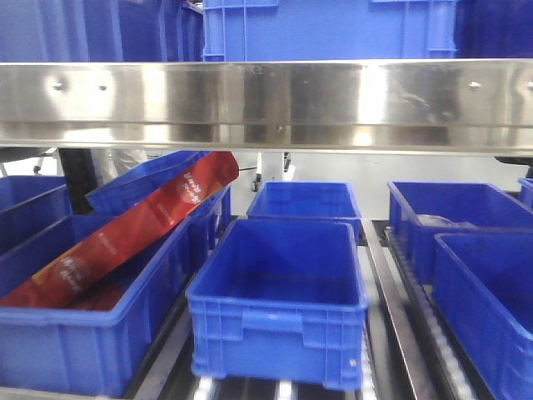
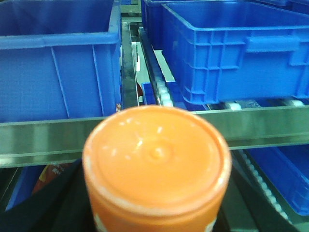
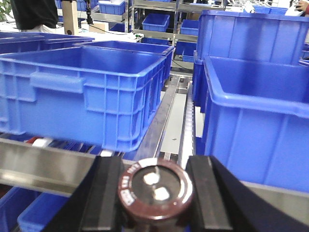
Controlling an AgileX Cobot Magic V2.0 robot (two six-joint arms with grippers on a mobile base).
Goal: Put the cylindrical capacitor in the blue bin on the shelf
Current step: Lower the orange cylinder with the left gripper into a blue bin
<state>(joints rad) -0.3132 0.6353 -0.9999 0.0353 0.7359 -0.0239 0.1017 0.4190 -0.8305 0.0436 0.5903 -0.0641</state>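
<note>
- Steel shelf (image 1: 390, 283) gleaming, its broad beam (image 1: 266, 104) across the front.
- Brown capacitor (image 3: 155, 188) clamped between the right fingers (image 3: 104, 193), near side, short of the blue bin (image 3: 91, 92) ahead-left.
- An orange cap (image 2: 157, 154) hides the left fingers; can't tell their state.
- Risk: a low approach knocks the capacitor against the beam.

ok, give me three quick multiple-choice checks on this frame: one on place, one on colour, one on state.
1. The red packet lies in: A the left bin; B the middle bin; C the top beam.
2. The cylinder in the left wrist view has a top that is: A blue; B orange; C brown.
3. The right gripper is: A open and empty; B shut on the capacitor; C out of view.

Key: A, it leans out of that bin; B, the cap is plainly orange; B, black fingers press both its sides.
</note>
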